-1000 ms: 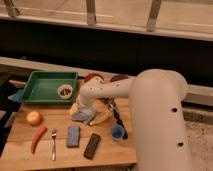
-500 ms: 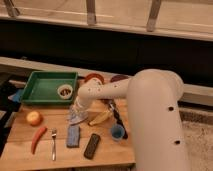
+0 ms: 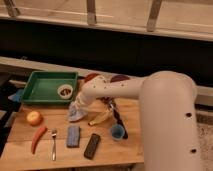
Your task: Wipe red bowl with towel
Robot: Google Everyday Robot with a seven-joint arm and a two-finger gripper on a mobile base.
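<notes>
Since a second ago, your pincer (image 3: pixel 80 104) has clamped, apparently onto the towel (image 3: pixel 76 114), mid-way along the wooden bench (image 3: pixel 132 107); the red bowl (image 3: pixel 91 77) sits behind, beside the green tray (image 3: pixel 50 74), below a dark wall (image 3: pixel 100 47).

Wooden table (image 3: pixel 117 154): green tray (image 3: pixel 42 86) holding small white bowl (image 3: pixel 65 91); orange fruit (image 3: pixel 34 118); long red vegetable (image 3: pixel 38 138); fork (image 3: pixel 53 145); blue sponge (image 3: pixel 73 136); black remote (image 3: pixel 92 146); banana (image 3: pixel 100 118); blue cup (image 3: pixel 117 132).

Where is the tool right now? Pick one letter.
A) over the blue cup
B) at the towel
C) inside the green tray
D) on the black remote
B: the tool is closed on the towel, which lies between the green tray and the banana.
</notes>
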